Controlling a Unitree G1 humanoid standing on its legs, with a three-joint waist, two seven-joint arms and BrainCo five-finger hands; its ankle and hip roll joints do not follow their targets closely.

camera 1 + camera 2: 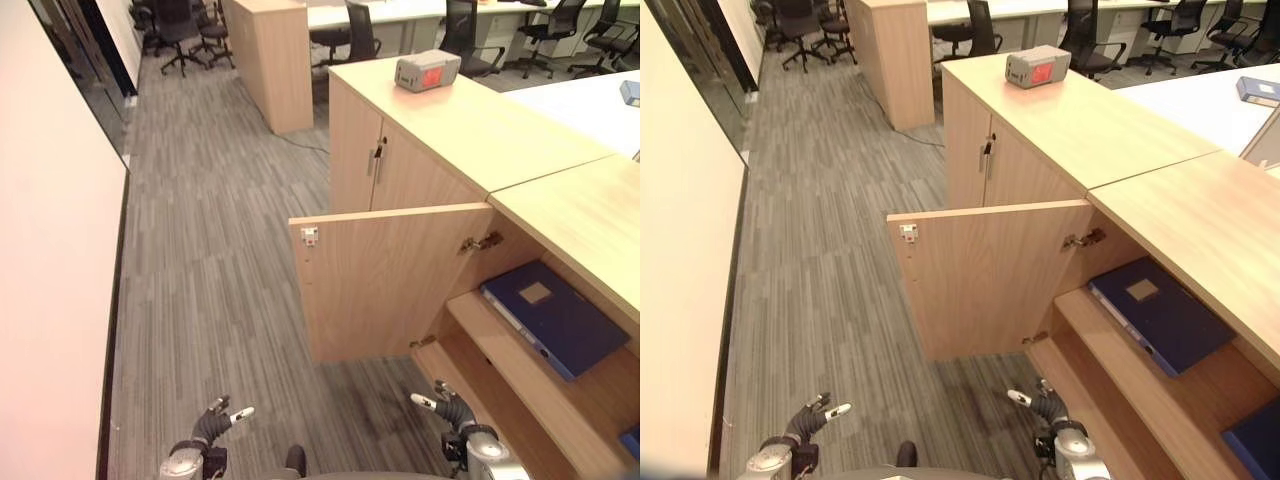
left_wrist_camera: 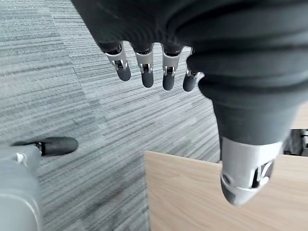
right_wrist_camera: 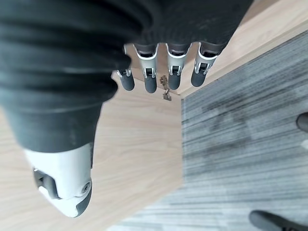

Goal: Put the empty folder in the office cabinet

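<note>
Already, left eye view: blue folder [image 1: 556, 315] flat on upper shelf [image 1: 520, 372] inside open cabinet [image 1: 420, 200], long axis running back-left to front-right, pale label on cover. Door [image 1: 385, 275] swung wide. Right hand [image 1: 452, 410] nearer, folder ahead and to its right; left hand [image 1: 215, 424] low over floor [image 1: 200, 250].
Left wrist view: fingers [image 2: 147, 77] relaxed, empty.
Right wrist view: fingers [image 3: 150, 79] loosely straight, holding nothing.

No legible text, labels or numbers anywhere.
</note>
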